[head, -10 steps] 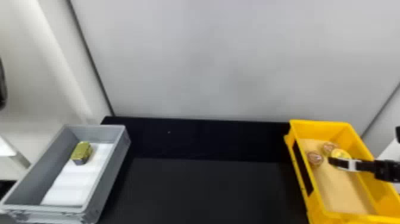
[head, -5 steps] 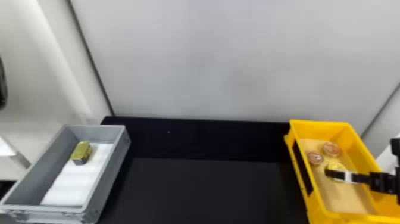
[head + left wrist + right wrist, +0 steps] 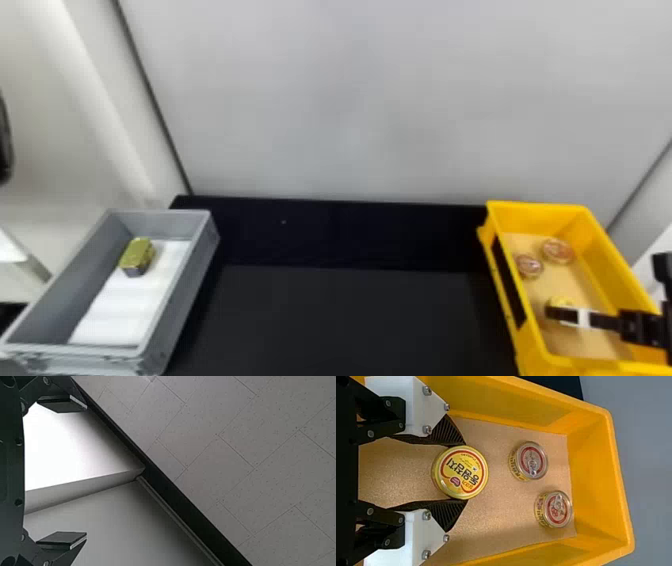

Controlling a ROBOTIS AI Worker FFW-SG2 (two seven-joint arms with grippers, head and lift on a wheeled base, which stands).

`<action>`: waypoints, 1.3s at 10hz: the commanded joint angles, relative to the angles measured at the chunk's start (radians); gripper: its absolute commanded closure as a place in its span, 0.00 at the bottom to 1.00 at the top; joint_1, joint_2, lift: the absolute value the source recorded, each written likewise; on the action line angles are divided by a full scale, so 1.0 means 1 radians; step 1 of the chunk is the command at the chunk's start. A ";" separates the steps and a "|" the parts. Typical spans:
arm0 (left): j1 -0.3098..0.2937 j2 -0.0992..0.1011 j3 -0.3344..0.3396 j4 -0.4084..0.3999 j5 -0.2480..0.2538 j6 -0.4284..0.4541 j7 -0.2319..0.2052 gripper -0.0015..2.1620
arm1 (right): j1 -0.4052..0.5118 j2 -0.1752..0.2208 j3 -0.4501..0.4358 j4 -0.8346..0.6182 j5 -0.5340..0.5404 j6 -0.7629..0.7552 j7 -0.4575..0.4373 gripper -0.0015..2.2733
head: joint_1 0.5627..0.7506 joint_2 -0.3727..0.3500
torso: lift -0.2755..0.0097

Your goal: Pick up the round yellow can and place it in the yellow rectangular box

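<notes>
Inside the yellow rectangular box (image 3: 542, 345), toward its near half, my right gripper (image 3: 560, 314) partly covers the round yellow can (image 3: 561, 301). The right wrist view has the right gripper (image 3: 466, 472) shut on that can (image 3: 462, 471), one ribbed black finger against each side and the printed lid facing the camera. Whether the can touches the box floor I cannot tell. My left arm waits at the far left edge of the head view, and the left gripper (image 3: 85, 471) stands open with nothing between its fingers.
Two smaller round cans, one (image 3: 532, 461) and another (image 3: 558, 509), lie in the yellow box beyond the yellow can. At the left, a grey box (image 3: 180, 295) holds a gold rectangular can (image 3: 137, 254) on white padding. Black table surface (image 3: 350, 320) lies between the boxes.
My right gripper and the yellow can have moved together toward the near end of the yellow box, away from the two smaller cans. The left arm has kept still.
</notes>
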 commanded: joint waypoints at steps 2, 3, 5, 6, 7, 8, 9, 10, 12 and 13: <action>0.000 0.000 0.000 0.000 0.000 -0.003 0.000 0.07 | 0.006 -0.005 0.007 0.013 -0.001 0.011 -0.005 0.27 | 0.53 0.59 | 0.93; 0.000 0.000 0.000 0.000 0.000 -0.003 0.000 0.07 | 0.006 -0.005 0.009 0.012 -0.001 0.013 -0.005 0.27 | 0.53 0.59 | 0.93; 0.001 -0.003 0.000 0.000 0.000 -0.003 0.000 0.07 | 0.006 -0.003 0.012 0.009 -0.001 0.027 -0.016 0.21 | 0.53 0.59 | 0.93; 0.001 -0.003 0.000 0.000 0.000 -0.004 0.000 0.07 | 0.004 -0.001 0.012 0.004 -0.001 0.039 -0.025 0.16 | 0.53 0.59 | 0.93; 0.001 -0.003 0.000 0.000 0.000 -0.004 0.000 0.07 | 0.006 0.000 0.013 -0.005 -0.004 0.057 -0.039 0.14 | 0.53 0.59 | 0.93; 0.001 -0.003 0.000 0.000 0.000 -0.004 0.000 0.07 | 0.006 -0.001 0.012 -0.008 -0.008 0.060 -0.045 0.13 | 0.53 0.59 | 0.93; 0.001 -0.003 0.000 0.000 0.000 -0.004 0.000 0.07 | 0.006 -0.001 0.013 -0.010 -0.013 0.050 -0.044 0.13 | 0.53 0.59 | 0.93; 0.001 -0.003 0.000 0.000 0.000 -0.004 0.000 0.07 | 0.006 -0.001 0.012 -0.016 -0.015 0.042 -0.044 0.14 | 0.53 0.59 | 0.93; 0.003 -0.003 0.002 0.000 0.000 -0.004 0.000 0.07 | 0.010 -0.008 -0.011 -0.082 -0.015 0.036 -0.042 0.14 | 0.53 0.59 | 0.93; 0.003 -0.003 0.002 0.000 0.000 -0.004 0.000 0.07 | 0.012 -0.018 -0.017 -0.139 -0.030 0.027 -0.041 0.14 | 0.53 0.59 | 0.93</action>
